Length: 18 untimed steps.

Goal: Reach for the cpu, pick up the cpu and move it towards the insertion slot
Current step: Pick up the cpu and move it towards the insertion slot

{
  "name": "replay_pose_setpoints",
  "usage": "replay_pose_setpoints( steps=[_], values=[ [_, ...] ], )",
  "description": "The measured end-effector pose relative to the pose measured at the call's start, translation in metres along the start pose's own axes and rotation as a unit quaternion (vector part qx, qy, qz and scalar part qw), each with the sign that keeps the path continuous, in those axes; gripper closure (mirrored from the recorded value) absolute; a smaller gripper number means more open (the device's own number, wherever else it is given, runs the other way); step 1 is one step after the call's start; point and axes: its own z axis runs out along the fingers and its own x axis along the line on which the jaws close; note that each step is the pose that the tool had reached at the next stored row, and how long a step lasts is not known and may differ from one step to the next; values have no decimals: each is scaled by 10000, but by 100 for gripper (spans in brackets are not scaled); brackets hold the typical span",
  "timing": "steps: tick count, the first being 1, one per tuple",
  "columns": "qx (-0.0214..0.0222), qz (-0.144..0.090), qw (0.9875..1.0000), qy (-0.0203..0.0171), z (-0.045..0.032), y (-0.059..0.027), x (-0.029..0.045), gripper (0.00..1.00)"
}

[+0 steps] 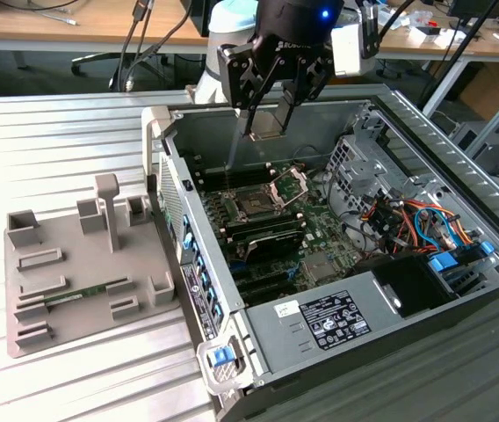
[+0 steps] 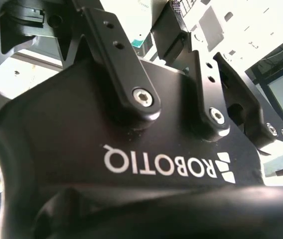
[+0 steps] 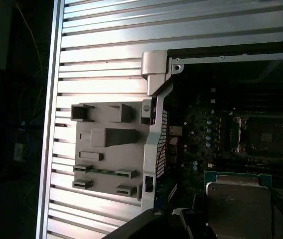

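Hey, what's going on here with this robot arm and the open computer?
The robot arm's pincer is shut on the cpu, holding it in the air above the open computer case. The insertion slot on the motherboard sits below it with its metal frame swung open and nothing in it. In the first wrist view the cpu hangs over the board close to the insertion slot. A grey parts holder lies on the table beside the case.
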Motion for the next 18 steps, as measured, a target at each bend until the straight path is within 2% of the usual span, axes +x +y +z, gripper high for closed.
replay_pose_setpoints(
  steps=[18],
  values=[
    [0, 0, 10000, 0, 4, -8, -94, 45]
  ],
)
